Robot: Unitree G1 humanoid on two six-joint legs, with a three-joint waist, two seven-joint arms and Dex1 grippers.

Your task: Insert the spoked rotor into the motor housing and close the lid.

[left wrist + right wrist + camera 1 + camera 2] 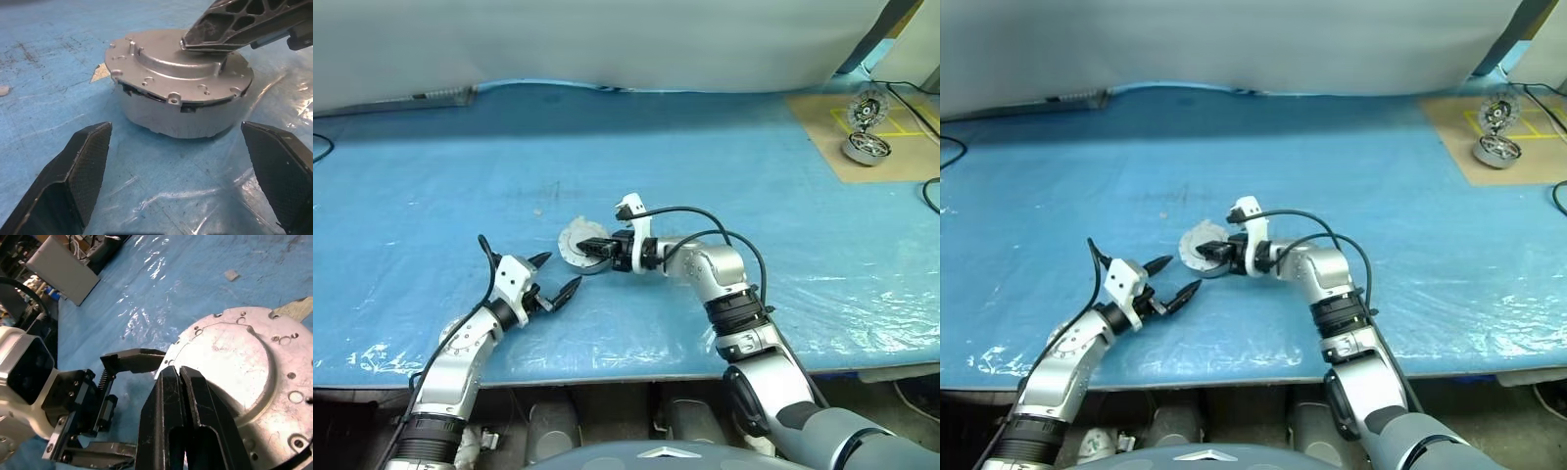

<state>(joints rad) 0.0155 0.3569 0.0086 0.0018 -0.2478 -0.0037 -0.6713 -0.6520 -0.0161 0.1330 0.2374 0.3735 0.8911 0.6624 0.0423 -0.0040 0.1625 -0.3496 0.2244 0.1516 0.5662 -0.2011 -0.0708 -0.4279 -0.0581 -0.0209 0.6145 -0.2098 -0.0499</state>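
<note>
Your lid (pixel 178 81) already sits on the housing (pixel 176 120) mid-table (pixel 431 176), slightly skewed, so press your closed right gripper (pixel 183 382) straight down on its raised centre while the open left gripper (pixel 552 275), just beside, stands ready to steady it.

The lid (pixel 178 73) sits on the motor housing (pixel 176 120); right gripper (pixel 205 41) presses it; left fingers (pixel 80 169) spread apart.

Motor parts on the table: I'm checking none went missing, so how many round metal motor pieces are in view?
4: the lid on the motor housing near the right pincer, and a shiny spoked motor part with a round disc piece behind it on the far brown board. The spoked rotor may be hidden inside.
</note>
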